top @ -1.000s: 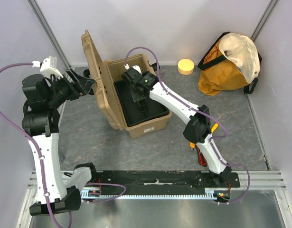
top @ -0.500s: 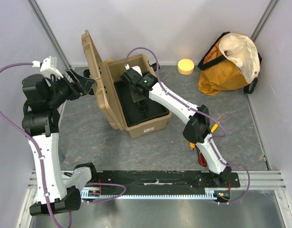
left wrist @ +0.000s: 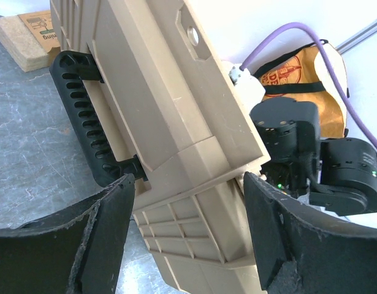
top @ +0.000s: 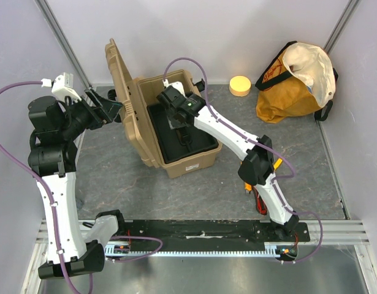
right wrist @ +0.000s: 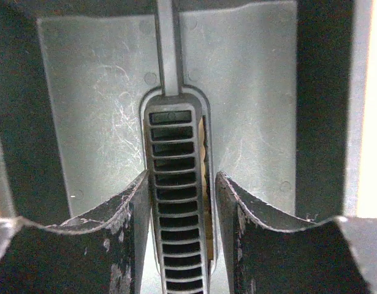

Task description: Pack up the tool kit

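Right jaws narrowly straddle a handle (right wrist: pixel 176 202) inside the tool kit (top: pixel 191 160), grip unclear; left jaws gape wide at its lid (left wrist: pixel 176 122).

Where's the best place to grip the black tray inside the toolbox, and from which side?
Its slotted centre handle, from straight above: it is a narrow bar along the middle of the tray, facing up, and the open right tool straddles it.

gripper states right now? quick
Left gripper: open, jaws wide, holding nothing; tool kit lid just ahead.
Right gripper: jaws straddle the black ribbed handle; clamped or not, cannot tell.
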You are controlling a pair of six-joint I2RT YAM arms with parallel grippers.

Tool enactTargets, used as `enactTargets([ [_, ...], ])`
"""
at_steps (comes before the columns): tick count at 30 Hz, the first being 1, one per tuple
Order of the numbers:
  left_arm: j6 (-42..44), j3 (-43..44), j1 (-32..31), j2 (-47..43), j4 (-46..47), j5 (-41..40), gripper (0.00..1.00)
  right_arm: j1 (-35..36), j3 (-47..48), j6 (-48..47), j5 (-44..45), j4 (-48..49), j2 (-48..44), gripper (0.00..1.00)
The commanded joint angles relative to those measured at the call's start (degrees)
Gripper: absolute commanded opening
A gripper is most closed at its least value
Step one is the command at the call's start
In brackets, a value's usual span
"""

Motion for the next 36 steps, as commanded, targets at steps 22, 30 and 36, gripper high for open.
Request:
enactTargets([
  [22,1.6,1.6,-0.1,-3.8,2.2,3.2,0.79,-6.4,-37.4,0.6,7.4,11.5,-42.6,0.63],
  [30,1.5,5.3,-0.3,-4.4,0.1,4.8,0.79,-16.3,-65.2,4.9,6.6,13.0,-56.9,0.62],
  [36,1.5,5.4,-0.7,-4.4,-0.4,4.7,0.79,-23.3,-78.5,7.2,4.9,17.1,-60.1,0.52],
])
